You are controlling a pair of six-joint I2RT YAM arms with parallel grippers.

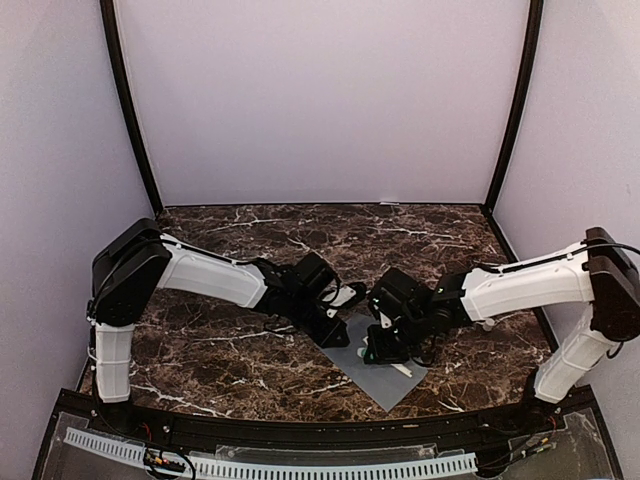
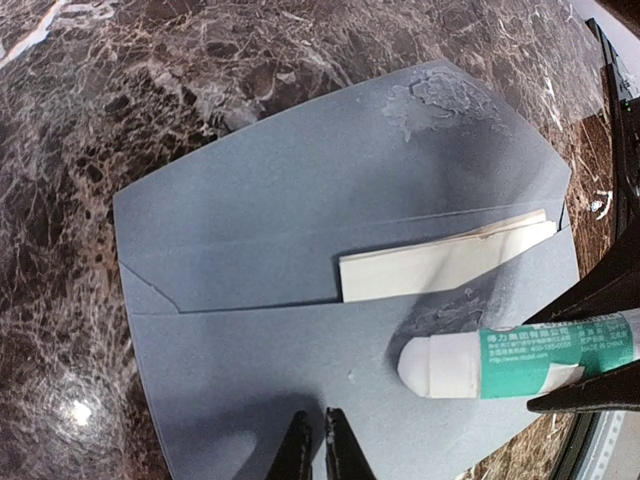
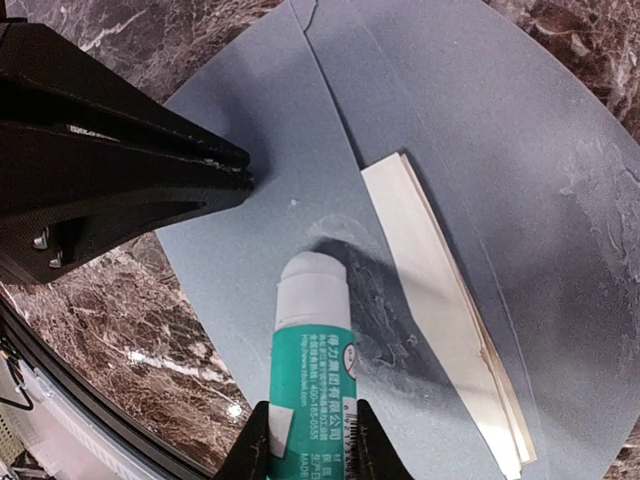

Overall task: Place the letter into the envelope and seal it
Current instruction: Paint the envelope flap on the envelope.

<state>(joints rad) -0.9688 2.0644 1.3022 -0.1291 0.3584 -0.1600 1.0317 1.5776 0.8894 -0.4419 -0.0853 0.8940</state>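
The slate-grey paper envelope (image 2: pixel 250 220) lay flat on the dark marble bench (image 2: pixel 80 120), its long axis roughly along the green-and-white glue stick (image 3: pixel 312 330) clamped in the right tool (image 3: pixel 312 425). Its pointed flap (image 2: pixel 330 160) lay open beyond the tan letter (image 3: pixel 440 320). The left tool (image 2: pixel 316 425), closed and empty, touched the envelope.

The left arm (image 1: pixel 210 275) and right arm (image 1: pixel 525 285) wore smooth white shells over their long links, with bulky matte-black joint housings and thin black cables (image 1: pixel 200 250) along them. The left gripper (image 2: pixel 320 445) had slim black fingers and an angular black body bearing small silver screws (image 3: pixel 45 250). The right gripper (image 3: pixel 310 440) had tapered black fingers.
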